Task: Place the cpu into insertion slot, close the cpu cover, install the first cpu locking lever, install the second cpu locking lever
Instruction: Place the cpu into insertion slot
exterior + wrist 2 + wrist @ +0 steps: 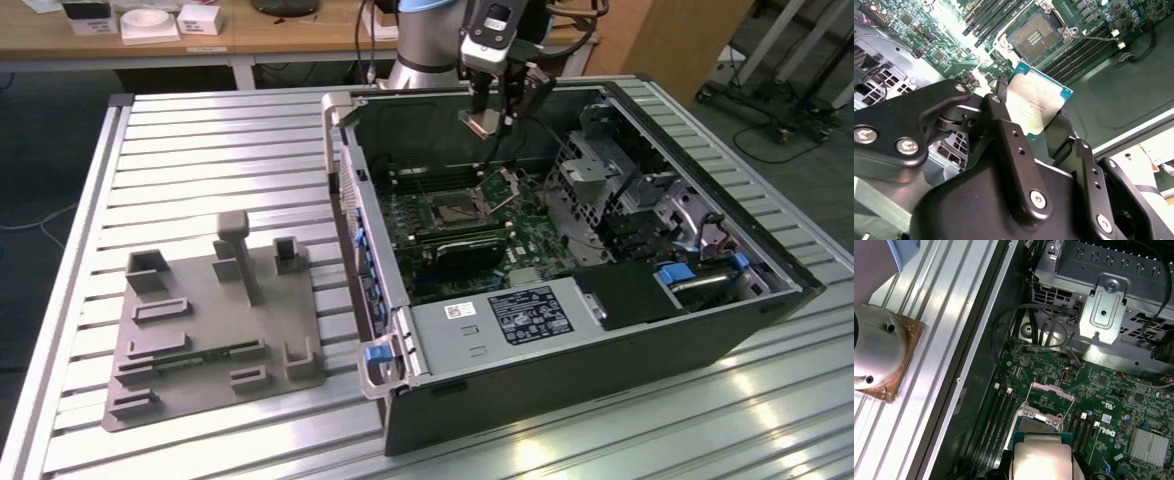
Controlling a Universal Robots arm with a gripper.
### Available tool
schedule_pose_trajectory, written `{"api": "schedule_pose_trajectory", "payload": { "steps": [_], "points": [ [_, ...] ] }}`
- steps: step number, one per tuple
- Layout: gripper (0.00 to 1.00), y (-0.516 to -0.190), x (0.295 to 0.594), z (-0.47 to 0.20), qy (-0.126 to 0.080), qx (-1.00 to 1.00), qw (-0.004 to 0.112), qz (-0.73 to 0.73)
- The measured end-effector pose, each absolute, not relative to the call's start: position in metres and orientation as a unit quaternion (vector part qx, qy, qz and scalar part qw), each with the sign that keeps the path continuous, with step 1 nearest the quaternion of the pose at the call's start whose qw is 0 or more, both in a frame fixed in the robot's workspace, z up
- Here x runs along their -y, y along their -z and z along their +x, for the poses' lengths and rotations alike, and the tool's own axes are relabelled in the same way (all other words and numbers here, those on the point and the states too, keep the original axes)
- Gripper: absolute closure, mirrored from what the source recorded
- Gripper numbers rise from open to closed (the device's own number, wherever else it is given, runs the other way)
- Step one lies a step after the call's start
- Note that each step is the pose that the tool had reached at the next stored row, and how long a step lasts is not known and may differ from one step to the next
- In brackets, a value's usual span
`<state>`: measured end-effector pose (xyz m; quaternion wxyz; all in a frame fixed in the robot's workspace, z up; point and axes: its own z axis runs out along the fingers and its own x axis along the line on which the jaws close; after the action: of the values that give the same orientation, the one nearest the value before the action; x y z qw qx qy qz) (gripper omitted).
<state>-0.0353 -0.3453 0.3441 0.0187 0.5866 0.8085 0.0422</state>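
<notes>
Clasping flat, silvery square cpu [1038, 102]

Grey fixture tray [200, 300], slatted table [200, 140], power box [527, 312]

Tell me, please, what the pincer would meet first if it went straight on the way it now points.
Likely the open socket, chip first, though depth is unclear and the raised cover stands close.

cpu [1040, 97] top dull silvery metal; pincer [1035, 114] matt black.
</notes>
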Motion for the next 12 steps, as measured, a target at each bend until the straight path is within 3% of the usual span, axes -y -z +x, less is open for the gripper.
{"api": "schedule_pose_trajectory", "payload": {
  "steps": [12],
  "points": [
    [0.46,-0.3431,0.3453,-0.0353,-0.042,-0.806,0.019,0.590]
  ]
}}
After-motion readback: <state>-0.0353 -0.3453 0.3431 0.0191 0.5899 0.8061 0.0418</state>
